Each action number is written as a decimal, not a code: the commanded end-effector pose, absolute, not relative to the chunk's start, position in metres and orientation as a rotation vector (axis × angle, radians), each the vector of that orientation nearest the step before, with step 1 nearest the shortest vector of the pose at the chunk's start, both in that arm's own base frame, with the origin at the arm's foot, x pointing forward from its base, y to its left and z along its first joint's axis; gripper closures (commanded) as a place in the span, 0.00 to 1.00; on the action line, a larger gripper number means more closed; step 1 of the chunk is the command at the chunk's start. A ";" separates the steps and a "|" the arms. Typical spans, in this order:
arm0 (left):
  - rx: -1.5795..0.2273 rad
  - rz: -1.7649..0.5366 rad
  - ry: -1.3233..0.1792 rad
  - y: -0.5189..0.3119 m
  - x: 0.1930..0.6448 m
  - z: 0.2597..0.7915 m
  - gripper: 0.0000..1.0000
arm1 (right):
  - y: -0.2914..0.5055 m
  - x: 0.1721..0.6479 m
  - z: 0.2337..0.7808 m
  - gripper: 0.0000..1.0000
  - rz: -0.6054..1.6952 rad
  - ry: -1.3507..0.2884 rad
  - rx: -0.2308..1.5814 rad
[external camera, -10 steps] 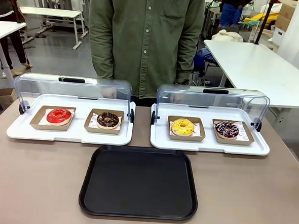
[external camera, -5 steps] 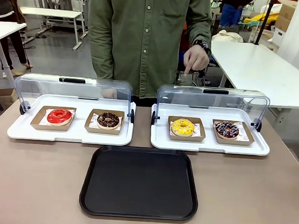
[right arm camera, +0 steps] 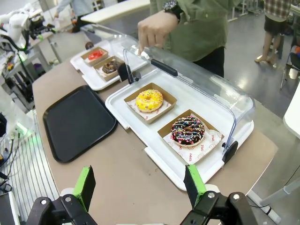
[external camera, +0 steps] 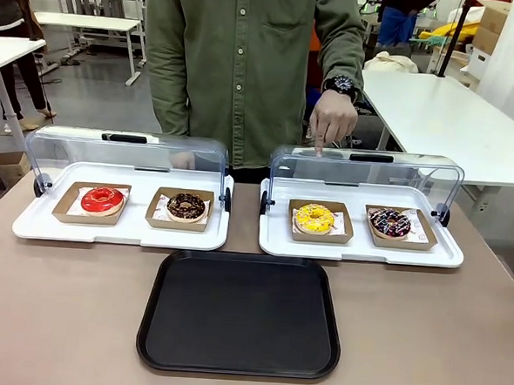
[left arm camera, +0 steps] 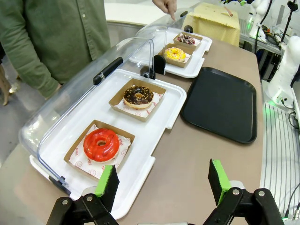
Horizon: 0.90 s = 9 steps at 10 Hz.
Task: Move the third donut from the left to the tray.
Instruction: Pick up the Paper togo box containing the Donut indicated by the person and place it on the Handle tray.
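Person is cut off above the chest by the front view's top edge. One hand (external camera: 185, 159) is seen only dimly through the clear lid (external camera: 124, 154) of the left white tray, and its detail is not made out. The other hand (external camera: 334, 119) is held over the right lid (external camera: 367, 171), index finger pointed down at its top edge beside the black handle (external camera: 371, 157). Whether contact is made cannot be told. Third donut from the left (external camera: 314, 218), yellow-iced, is seated in its cardboard holder (external camera: 320, 235) on the right white tray (external camera: 358, 249), whose lid stands open toward the robot. Black tray (external camera: 240, 314) is laid on the desk (external camera: 57, 320) just in front of both white trays. Left jaws are spread wide, nothing held between the green pads (left arm camera: 106, 180). Right jaws are likewise spread, nothing gripped. Against half a second ago, the pointing hand has been lowered to the lid, while donuts and tray are unmoved.
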<state>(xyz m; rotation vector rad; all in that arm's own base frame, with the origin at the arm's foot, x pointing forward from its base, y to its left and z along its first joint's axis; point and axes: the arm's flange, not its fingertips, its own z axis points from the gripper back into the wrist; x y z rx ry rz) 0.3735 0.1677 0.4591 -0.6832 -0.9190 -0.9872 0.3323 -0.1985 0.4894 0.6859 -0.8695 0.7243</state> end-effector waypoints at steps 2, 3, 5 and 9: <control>-0.690 -1.000 -0.949 0.168 0.375 0.460 0.00 | -0.200 0.336 0.491 0.00 0.743 -0.901 0.689; -0.690 -1.000 -0.949 0.168 0.375 0.460 0.00 | -0.200 0.336 0.491 0.00 0.743 -0.901 0.689; -0.690 -1.000 -0.949 0.168 0.375 0.460 0.00 | -0.200 0.336 0.491 0.00 0.743 -0.901 0.689; -0.690 -1.000 -0.949 0.168 0.375 0.460 0.00 | -0.200 0.336 0.491 0.00 0.743 -0.901 0.689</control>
